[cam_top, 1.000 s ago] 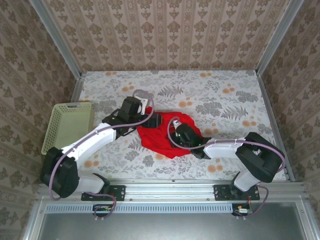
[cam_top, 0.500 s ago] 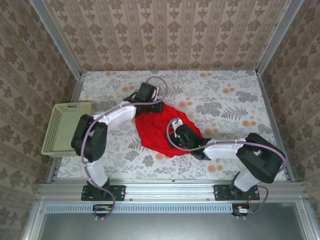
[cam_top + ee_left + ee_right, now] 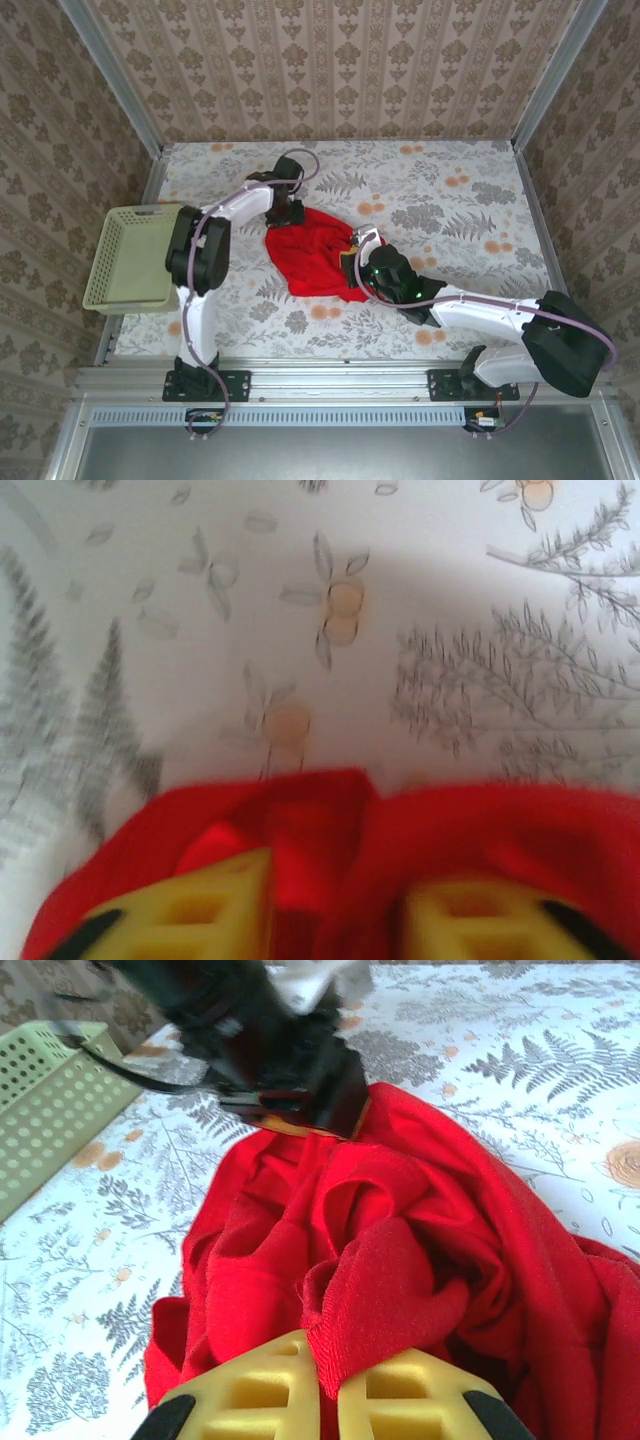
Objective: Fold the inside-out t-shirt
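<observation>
The bright red t-shirt point(image 3: 312, 255) lies bunched in the middle of the table. My left gripper point(image 3: 287, 212) is at its far left edge. In the left wrist view, the yellow fingers point(image 3: 190, 915) have red cloth point(image 3: 480, 830) packed between them, but my left gripper point(image 3: 335, 910) is partly open at the shirt; that view is blurred. My right gripper point(image 3: 360, 262) is at the shirt's near right side. In the right wrist view my right gripper point(image 3: 330, 1380) pinches a hemmed fold of the crumpled shirt point(image 3: 400, 1220). The left arm's dark wrist point(image 3: 300, 1080) sits at the shirt's far edge.
A pale yellow-green plastic basket point(image 3: 135, 255) stands at the table's left edge, also seen as the basket point(image 3: 50, 1110) in the right wrist view. Patterned walls close in the back and sides. Bare floral tabletop point(image 3: 450, 190) lies to the far right.
My left arm has come down at the shirt's far edge. My right gripper rose with its fold. The shirt lies between them.
</observation>
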Controlling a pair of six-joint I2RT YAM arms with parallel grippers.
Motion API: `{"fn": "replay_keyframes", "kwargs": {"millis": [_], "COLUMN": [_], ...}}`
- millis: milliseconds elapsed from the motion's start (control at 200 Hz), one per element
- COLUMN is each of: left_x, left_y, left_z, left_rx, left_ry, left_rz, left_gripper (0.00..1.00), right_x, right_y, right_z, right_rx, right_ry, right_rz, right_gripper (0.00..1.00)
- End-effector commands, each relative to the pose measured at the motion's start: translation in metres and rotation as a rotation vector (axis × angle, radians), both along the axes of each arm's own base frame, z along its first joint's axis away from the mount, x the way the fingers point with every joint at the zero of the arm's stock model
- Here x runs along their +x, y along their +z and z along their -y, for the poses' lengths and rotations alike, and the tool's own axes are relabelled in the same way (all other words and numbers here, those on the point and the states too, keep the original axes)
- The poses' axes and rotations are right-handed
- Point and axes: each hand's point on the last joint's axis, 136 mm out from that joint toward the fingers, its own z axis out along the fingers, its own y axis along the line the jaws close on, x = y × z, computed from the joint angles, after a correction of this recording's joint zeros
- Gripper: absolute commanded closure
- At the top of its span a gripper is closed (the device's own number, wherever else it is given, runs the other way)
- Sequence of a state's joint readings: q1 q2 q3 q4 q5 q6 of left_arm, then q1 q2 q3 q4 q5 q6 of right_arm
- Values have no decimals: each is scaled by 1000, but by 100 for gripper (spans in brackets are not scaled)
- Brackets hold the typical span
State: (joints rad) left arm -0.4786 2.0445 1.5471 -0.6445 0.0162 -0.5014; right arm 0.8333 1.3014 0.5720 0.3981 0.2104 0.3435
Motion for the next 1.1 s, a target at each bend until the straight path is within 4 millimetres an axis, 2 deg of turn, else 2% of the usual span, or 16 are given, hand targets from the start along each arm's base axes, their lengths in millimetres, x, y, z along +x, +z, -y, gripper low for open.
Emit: {"fn": "replay_keyframes", "kwargs": {"millis": [0,80,200,290,335,375,465,545,620,725,740,890,940,1000,1095], "left_x": [-32,-61,-100,-119,-126,-129,-135,-137,-139,-143,-143,-148,-150,-151,-150], "left_y": [47,61,56,40,28,18,-4,-11,-13,-13,-12,-11,-11,-10,-8], "left_z": [0,6,24,32,33,33,28,26,26,25,25,22,21,19,10], "left_rx": [-15,-53,-145,-169,-161,-151,-131,-139,-160,-187,-193,-229,-236,-237,-229], "left_ry": [-27,-44,-72,-76,-72,-63,-44,-36,-33,-29,-28,-15,-15,-10,11], "left_rz": [78,123,114,82,58,40,6,4,15,31,36,59,63,68,88], "left_gripper": [40,30,26,24,23,23,25,33,40,49,51,64,67,73,85], "right_x": [0,-3,-13,-22,-24,-25,-23,-16,-7,1,2,15,19,23,30], "right_y": [-26,-42,-68,-77,-73,-68,-55,-45,-41,-35,-43,-60,-63,-62,-50], "right_z": [13,14,17,20,22,23,30,33,33,15,12,-8,-10,-10,1], "right_rx": [-46,-59,-79,-91,-90,-85,-76,-53,-44,-31,-43,-74,-86,-103,-147], "right_ry": [-44,-50,-51,-44,-45,-46,-66,-73,-89,-38,-31,-20,-25,-39,-77], "right_rz": [-57,-111,-210,-266,-276,-281,-306,-341,-384,-416,-438,-528,-544,-544,-508], "right_gripper": [100,100,100,78,60,49,43,41,42,43,43,49,54,66,94]}}
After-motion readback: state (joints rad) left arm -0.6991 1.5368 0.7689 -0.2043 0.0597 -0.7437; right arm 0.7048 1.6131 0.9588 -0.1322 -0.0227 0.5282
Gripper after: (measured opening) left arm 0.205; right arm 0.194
